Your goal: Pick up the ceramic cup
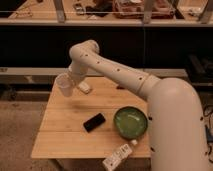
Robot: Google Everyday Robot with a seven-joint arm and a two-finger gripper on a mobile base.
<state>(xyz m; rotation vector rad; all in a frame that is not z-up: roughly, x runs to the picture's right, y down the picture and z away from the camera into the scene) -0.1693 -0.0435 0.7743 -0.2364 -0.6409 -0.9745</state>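
Observation:
The ceramic cup [62, 85] is small, whitish and tapered, and it hangs tilted in the air above the far left corner of the wooden table [65, 132]. My gripper [70, 82] is at the end of the white arm that reaches from the right, and it is shut on the cup's right side. The cup is clear of the tabletop. The arm's wrist hides most of the gripper.
A small white rectangular block [85, 88] lies just right of the cup at the table's back. A black phone [94, 122] lies mid-table, a green plate [131, 122] to its right, and a white object [117, 156] sits at the front edge. Dark shelving stands behind.

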